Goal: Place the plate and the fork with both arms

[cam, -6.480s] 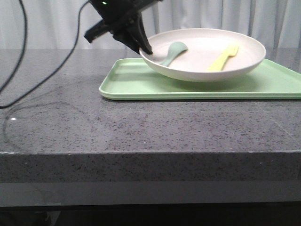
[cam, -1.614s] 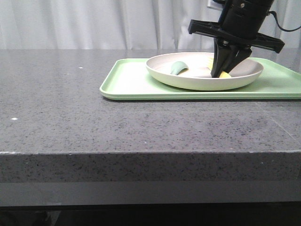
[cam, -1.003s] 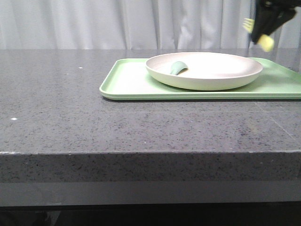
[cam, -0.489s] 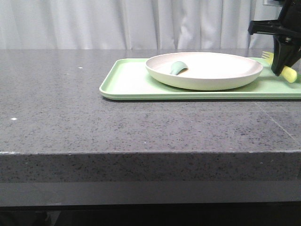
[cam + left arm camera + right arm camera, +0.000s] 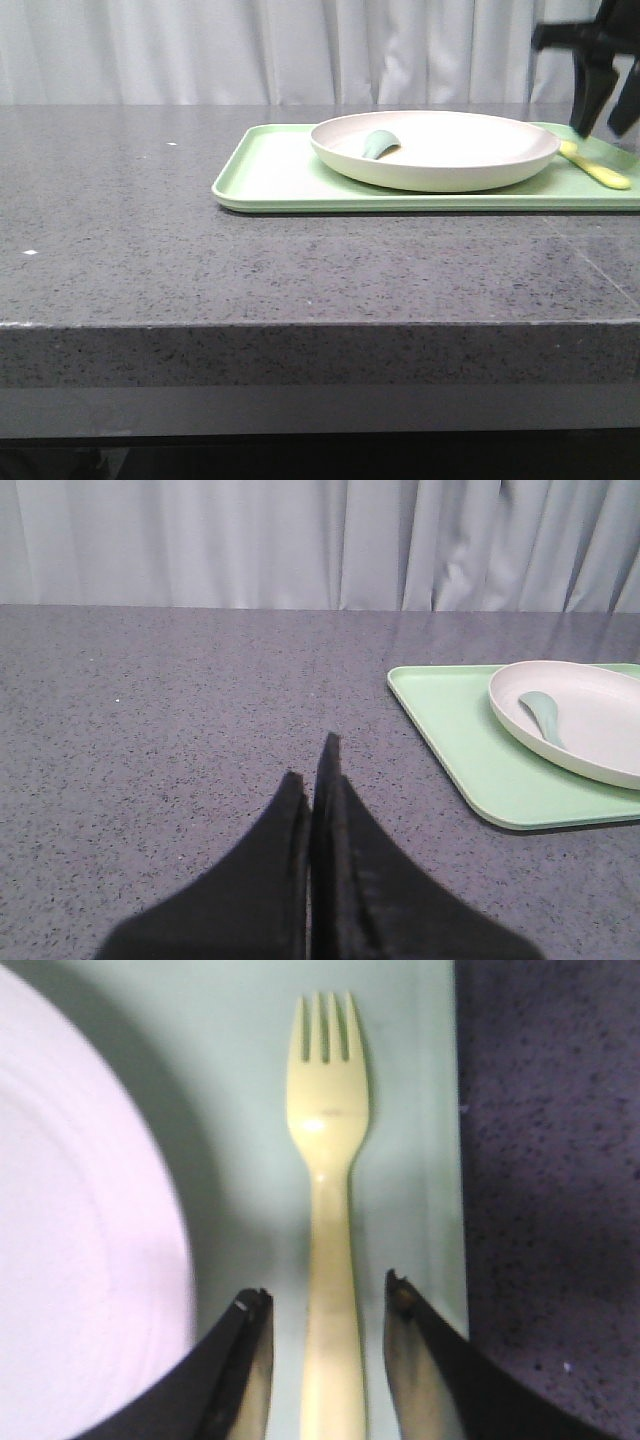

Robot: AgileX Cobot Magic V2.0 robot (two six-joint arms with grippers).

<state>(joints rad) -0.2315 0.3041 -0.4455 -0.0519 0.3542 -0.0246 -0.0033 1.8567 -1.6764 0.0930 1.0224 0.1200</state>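
Fork [image 5: 327, 1200] lies flat on the light-green tray [image 5: 290, 178], just beside the plate [image 5: 440, 155]. Right gripper [image 5: 327, 1335] stands released, jaws apart on either side of the handle; it should lift straight up, so neither finger nudges the fork askew. Left gripper [image 5: 312, 780] is clenched on nothing.

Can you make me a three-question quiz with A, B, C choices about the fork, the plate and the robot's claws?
1. Where is the fork?
A. in the plate
B. on the tray beside the plate
C. on the bare table

2. What colour is the little spoon piece in the plate?
A. teal-green
B. red
C. black

3. How is the right tool?
A. shut on the fork
B. open, fingers either side of the fork's handle
C. holding the plate

Answers: 1 B, the fork lies flat on the green tray. 2 A, it looks teal-green. 3 B, gaps show on both sides.
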